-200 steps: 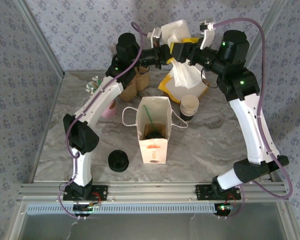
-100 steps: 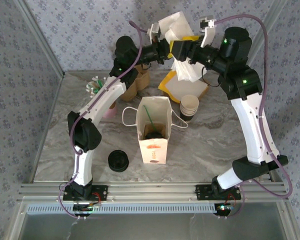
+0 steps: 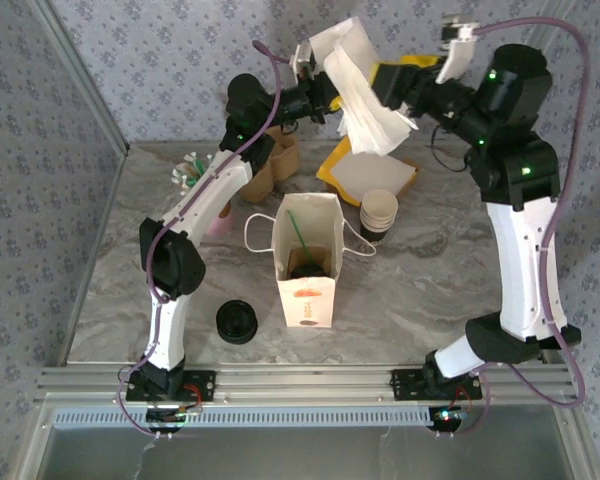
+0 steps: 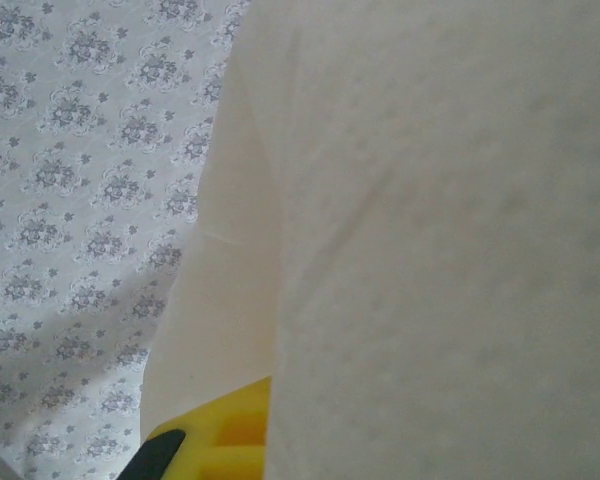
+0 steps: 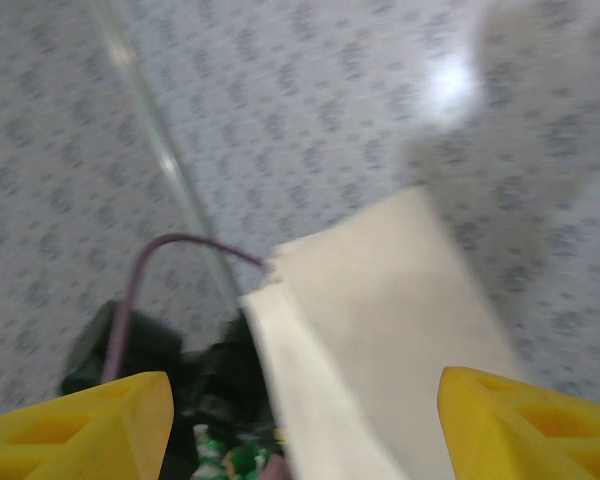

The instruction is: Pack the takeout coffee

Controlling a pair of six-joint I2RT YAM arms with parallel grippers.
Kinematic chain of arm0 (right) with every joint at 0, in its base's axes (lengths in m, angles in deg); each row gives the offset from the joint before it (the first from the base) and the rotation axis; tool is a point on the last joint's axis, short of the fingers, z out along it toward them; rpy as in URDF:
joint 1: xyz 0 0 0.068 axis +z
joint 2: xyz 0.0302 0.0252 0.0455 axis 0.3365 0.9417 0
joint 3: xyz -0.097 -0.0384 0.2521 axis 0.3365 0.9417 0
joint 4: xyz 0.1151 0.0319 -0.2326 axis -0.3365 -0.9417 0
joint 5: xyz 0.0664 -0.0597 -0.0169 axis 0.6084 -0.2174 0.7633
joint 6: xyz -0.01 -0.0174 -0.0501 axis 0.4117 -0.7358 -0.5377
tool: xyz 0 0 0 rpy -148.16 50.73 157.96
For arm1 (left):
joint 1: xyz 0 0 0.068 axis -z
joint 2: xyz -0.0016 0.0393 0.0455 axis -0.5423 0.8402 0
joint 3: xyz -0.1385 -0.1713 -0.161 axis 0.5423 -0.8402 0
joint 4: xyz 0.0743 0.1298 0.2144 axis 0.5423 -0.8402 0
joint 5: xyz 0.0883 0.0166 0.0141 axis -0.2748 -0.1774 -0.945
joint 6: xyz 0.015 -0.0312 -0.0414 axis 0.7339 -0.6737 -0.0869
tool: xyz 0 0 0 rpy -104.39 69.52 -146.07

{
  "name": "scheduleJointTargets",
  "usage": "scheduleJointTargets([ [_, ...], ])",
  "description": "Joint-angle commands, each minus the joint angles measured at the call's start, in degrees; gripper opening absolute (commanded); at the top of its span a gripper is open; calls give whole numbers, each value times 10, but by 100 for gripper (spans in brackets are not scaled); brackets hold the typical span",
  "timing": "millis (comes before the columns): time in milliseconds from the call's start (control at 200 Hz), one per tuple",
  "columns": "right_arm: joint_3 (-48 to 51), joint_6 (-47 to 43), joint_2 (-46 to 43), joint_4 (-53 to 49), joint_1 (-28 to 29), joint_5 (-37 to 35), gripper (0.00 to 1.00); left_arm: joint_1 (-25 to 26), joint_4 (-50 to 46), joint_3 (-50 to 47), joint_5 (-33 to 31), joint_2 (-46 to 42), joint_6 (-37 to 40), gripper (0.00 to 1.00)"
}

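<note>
**Coffee in, napkin to go**

Judged clamped in the left pincer (image 3: 318, 97), high by the back wall: a white napkin (image 3: 372, 112), hanging loose. Just beside, the right pincer (image 3: 395, 88), yellow fingers spread wide, gripping nothing. Down on the desk (image 3: 430, 270), a white paper bag (image 3: 305, 300) standing open. Deep inside, a dark round lid, most likely the takeout coffee (image 3: 307, 267), so main step seemingly done; alongside, a green stirrer (image 3: 296, 235). Near the bag, a stack of lidless cups (image 3: 379, 212); nearer the left base, a pile of black lids (image 3: 237, 322). Remaining, probably: lowering the napkin into the bag.
</note>
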State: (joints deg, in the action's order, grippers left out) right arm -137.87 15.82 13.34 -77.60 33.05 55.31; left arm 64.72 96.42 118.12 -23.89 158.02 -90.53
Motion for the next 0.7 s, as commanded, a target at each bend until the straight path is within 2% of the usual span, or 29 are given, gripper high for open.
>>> scheduleJointTargets([
  [0, 7, 77, -19, -16, -76, -18, 70, -5, 35, 26, 18, -16, -6, 0],
  [60, 27, 132, -18, 1, -130, 39, 70, -5, 32, 21, 23, -22, -5, 0],
  [135, 63, 218, -12, 70, -189, 150, 71, -5, 33, 9, 27, -32, -4, 0],
  [235, 90, 317, 14, 179, -229, 283, 75, -5, 33, -3, 33, -44, -5, 0],
  [410, 76, 322, 55, 219, -218, 391, 83, -3, 40, -23, 37, -64, -13, 0],
  [510, 78, 307, 69, 232, -197, 419, 89, -1, 38, -34, 43, -75, -11, 0],
  [575, 81, 299, 78, 238, -185, 426, 100, -1, 37, -43, 45, -84, -10, 0],
  [695, 76, 302, 101, 267, -163, 441, 100, -1, 34, -56, 48, -97, -7, 0],
])
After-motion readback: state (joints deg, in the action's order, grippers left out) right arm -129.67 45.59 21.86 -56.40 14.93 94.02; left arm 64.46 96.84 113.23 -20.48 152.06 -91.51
